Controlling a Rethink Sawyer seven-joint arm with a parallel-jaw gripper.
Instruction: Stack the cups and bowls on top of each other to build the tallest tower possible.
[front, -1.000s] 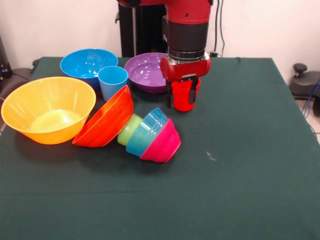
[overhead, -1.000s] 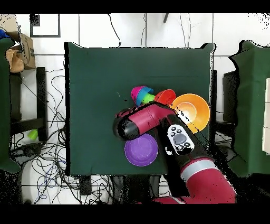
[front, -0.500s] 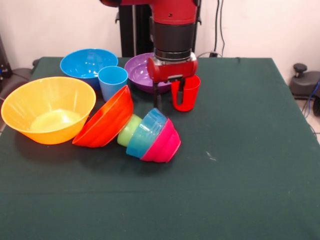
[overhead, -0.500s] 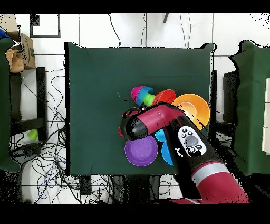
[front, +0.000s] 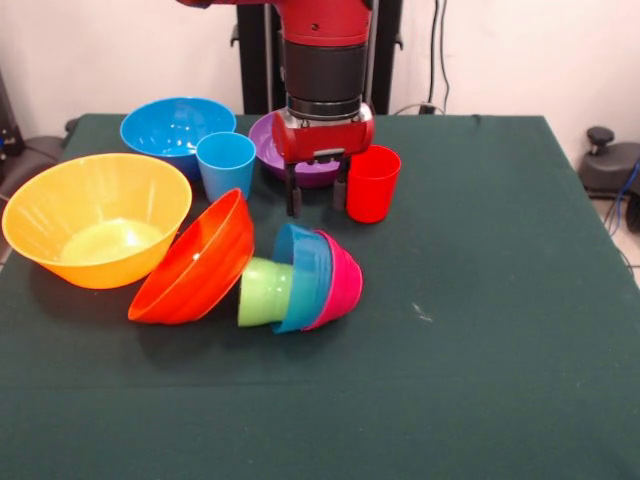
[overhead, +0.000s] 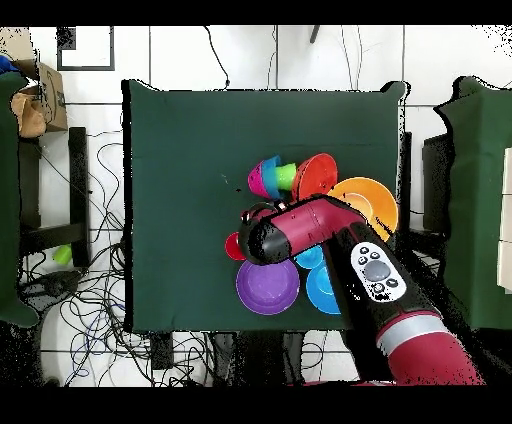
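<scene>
Now the gripper (front: 316, 197) has let go of the red cup (front: 372, 183), its fingers (front: 295, 201) spread and empty just beside it, the cup upright on the counter (front: 480, 300), while the toppled nested pile (front: 300, 280) has rolled beside the red-orange bowl (front: 193, 260), so no tower stands yet.

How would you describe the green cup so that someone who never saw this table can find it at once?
Start from the very large yellow-orange bowl at the side of the table. Beside it a red-orange bowl is tipped on its side. The green cup lies next to that, pushed into a small blue bowl nested in a magenta one; it is the only cup lying down.
</scene>
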